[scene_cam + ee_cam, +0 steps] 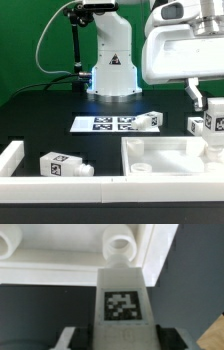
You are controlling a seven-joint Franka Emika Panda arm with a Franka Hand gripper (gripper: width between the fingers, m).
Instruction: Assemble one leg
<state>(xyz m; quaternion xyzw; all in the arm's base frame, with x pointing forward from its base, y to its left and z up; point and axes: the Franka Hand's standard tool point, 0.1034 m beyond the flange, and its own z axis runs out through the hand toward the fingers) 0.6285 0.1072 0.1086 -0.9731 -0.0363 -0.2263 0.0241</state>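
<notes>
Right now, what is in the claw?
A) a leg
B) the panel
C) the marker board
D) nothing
A: the wrist view shows a tagged leg clamped between the fingers of the claw, with its tip near a hole in the panel.

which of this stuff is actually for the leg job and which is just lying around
For the job: held leg, gripper, square panel.
Lying about: second leg at the marker board end, third leg at the exterior view's left.
</notes>
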